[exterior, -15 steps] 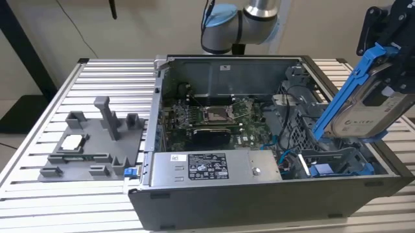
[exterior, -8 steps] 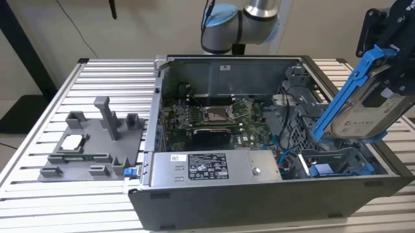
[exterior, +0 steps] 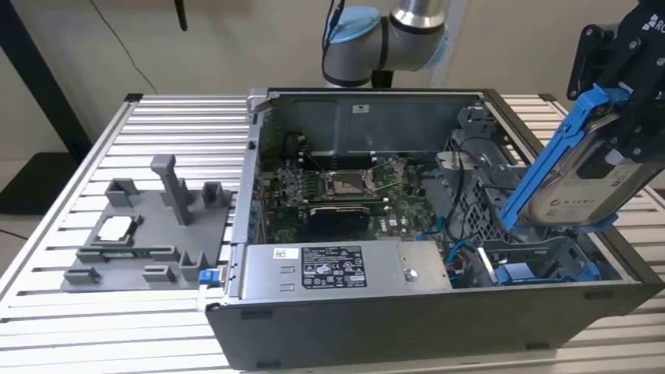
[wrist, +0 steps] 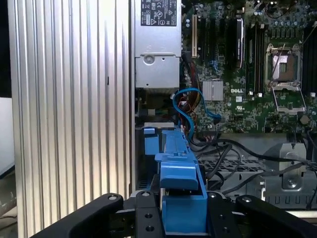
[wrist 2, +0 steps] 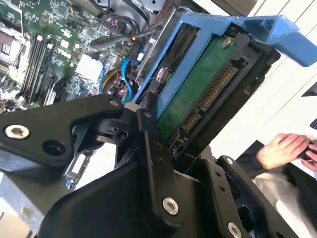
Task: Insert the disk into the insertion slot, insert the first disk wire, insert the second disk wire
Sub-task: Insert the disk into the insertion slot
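My gripper is shut on the disk, a hard drive with a silver-white label clipped in a bright blue frame. I hold it tilted in the air over the open case's corner at the exterior view's right. Below it lies the insertion slot, a dark grey bay with blue plastic at its bottom. In the second wrist view the disk's green circuit board and connector sit between the black fingers. In the first wrist view the blue frame hangs above the slot. Blue wires lie loose inside the case beside the bay.
The open computer case lies on a slatted metal table, with a grey power supply box and the motherboard inside. A grey fixture tray with upright posts stands at the exterior view's left. A person's hand is off the table.
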`<state>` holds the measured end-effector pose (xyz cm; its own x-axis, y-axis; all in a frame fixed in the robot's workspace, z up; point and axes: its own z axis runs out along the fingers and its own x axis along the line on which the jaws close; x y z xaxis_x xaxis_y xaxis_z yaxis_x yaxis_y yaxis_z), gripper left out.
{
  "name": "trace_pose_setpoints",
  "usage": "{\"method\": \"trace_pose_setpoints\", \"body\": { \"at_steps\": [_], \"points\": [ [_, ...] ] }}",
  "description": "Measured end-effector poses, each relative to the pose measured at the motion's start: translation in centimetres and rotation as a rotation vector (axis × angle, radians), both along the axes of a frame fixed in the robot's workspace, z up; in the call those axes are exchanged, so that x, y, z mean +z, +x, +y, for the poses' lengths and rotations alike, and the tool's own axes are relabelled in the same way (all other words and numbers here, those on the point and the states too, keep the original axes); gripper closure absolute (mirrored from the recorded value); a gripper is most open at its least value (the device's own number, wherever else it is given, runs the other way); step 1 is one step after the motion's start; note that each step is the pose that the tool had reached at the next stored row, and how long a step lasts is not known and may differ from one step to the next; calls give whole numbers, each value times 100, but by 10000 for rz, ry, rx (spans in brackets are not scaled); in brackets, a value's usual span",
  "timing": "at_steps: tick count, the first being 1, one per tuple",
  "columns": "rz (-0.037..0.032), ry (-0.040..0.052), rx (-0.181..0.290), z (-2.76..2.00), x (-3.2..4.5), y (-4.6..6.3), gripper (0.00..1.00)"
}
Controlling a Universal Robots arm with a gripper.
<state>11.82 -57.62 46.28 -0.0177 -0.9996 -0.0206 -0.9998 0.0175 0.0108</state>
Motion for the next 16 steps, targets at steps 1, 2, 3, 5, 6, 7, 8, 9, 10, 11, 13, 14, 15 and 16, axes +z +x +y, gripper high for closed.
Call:
{"method": "trace_pose_setpoints", "body": {
  "at_steps": [1,2,3,5,6,7,8,9,10,11,13,14,15,16],
  "points": [
    [-18,16,0,0,-13,0,67],
    [-35,32,0,0,-25,0,67],
    [-48,48,0,0,-40,0,67],
    [-63,75,0,0,-73,0,67],
    [-68,85,0,0,-92,0,67],
    [-72,88,0,0,-110,0,67],
    [-76,90,0,0,-128,0,67],
    [-79,91,0,0,-146,0,67],
    [-81,92,0,0,-165,0,67],
    [-82,91,0,0,-183,0,67],
    [-85,92,0,0,-220,0,67],
    [-86,91,0,0,-237,0,67],
    [-87,92,0,0,-256,0,67],
    [-88,94,0,0,-275,0,67]
  ]
}}
